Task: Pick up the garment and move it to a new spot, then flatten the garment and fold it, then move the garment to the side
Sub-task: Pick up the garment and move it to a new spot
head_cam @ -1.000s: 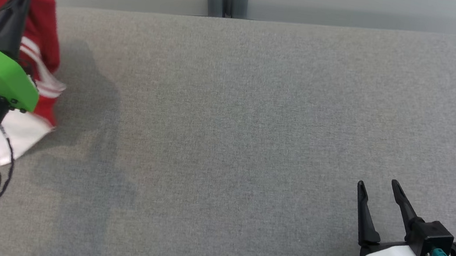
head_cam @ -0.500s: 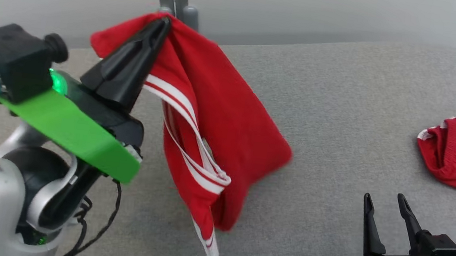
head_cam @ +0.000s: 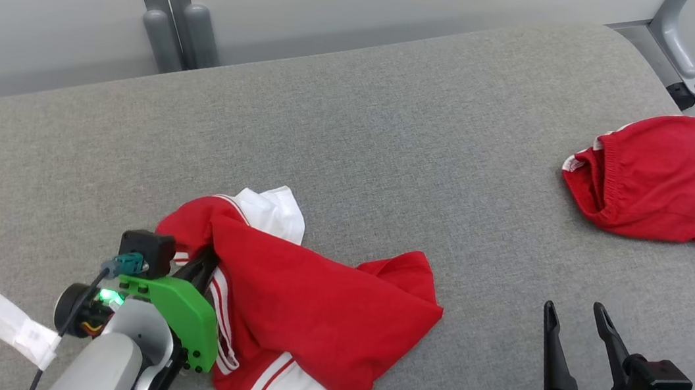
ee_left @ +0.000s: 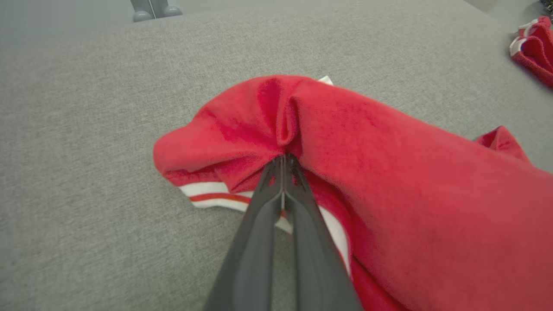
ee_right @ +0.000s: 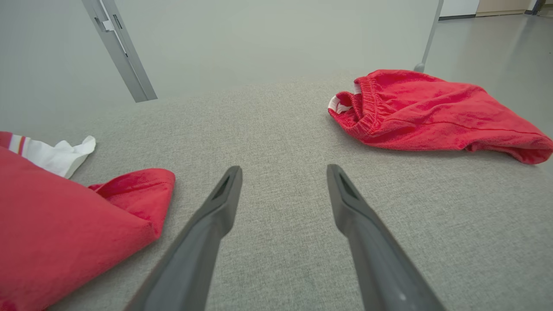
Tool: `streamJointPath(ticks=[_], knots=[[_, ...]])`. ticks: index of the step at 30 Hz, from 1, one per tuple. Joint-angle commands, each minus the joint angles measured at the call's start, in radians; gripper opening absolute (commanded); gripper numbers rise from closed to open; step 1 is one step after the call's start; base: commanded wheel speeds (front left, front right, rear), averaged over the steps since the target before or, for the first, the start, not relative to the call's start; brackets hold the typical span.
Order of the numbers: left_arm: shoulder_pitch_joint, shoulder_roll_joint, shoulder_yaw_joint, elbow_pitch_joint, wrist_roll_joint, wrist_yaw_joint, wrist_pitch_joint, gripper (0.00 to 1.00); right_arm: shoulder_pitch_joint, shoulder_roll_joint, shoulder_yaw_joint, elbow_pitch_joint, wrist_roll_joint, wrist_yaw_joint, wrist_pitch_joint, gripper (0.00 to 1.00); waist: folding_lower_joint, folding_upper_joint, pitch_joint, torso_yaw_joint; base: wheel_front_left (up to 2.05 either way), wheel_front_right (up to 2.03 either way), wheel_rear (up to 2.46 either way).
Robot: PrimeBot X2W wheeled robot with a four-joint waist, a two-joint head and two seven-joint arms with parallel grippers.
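Note:
The garment (head_cam: 308, 303) is red with white stripes and white panels, and lies crumpled on the grey table near the front left. My left gripper (head_cam: 207, 257) is shut on a fold of its red cloth, and the left wrist view shows the fingers (ee_left: 283, 157) pinched together with the garment (ee_left: 389, 181) bunched around their tips. My right gripper (head_cam: 572, 309) stands open at the front right over bare table, apart from the garment (ee_right: 65, 220), with nothing between its fingers (ee_right: 283, 170).
A second red garment (head_cam: 661, 180) lies at the far right of the grey table (head_cam: 391, 161), also in the right wrist view (ee_right: 432, 112). A white tag (head_cam: 13, 326) hangs near my left wrist. Grey posts (head_cam: 170, 21) stand behind the table's back edge.
The head camera has turned and tilted. My left gripper has brought the garment from held up in the air down onto the table, where it now lies crumpled. The right gripper stays open.

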Motion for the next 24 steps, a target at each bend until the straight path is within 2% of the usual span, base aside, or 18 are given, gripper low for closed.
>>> streamJointPath(ticks=[1,3,7,10,14,19,24], knots=[[-0.002,-0.012,0.004,0.047,0.003,-0.007,-0.044,1.00,0.013,0.000,0.002,0.003,-0.003,0.000,-0.003,1.00,0.0001,-0.0001,-0.007,0.005,0.00,0.00,0.00],[-0.008,-0.030,0.010,0.094,0.010,-0.003,-0.124,1.00,0.023,-0.001,0.001,0.005,-0.006,0.000,-0.003,1.00,0.0001,-0.0001,-0.020,0.017,0.00,0.00,0.00],[0.036,-0.041,0.056,0.085,0.031,0.058,-0.316,1.00,0.036,-0.001,-0.017,-0.010,-0.024,0.000,-0.003,1.00,0.0001,-0.0001,-0.052,0.042,0.00,0.00,0.00],[0.098,-0.049,0.090,0.001,0.045,0.095,-0.363,1.00,0.054,0.000,-0.044,-0.033,-0.045,0.000,-0.003,1.00,0.0001,-0.0001,-0.082,0.078,0.00,0.00,0.00],[0.224,-0.059,0.160,-0.204,0.101,0.121,-0.369,1.00,0.084,-0.001,-0.087,-0.099,-0.059,0.000,-0.003,1.00,0.0001,-0.0001,-0.118,0.143,0.00,0.00,0.00],[0.390,-0.082,0.273,-0.359,0.160,0.112,-0.369,1.00,0.118,0.000,-0.132,-0.158,-0.077,0.000,-0.003,1.00,0.0001,-0.0001,-0.149,0.221,0.00,0.00,0.00],[0.497,-0.103,0.376,-0.398,0.210,0.054,-0.369,1.00,0.124,-0.001,-0.133,-0.153,-0.078,0.000,-0.003,1.00,0.0001,-0.0001,-0.170,0.256,0.00,0.00,0.00]])
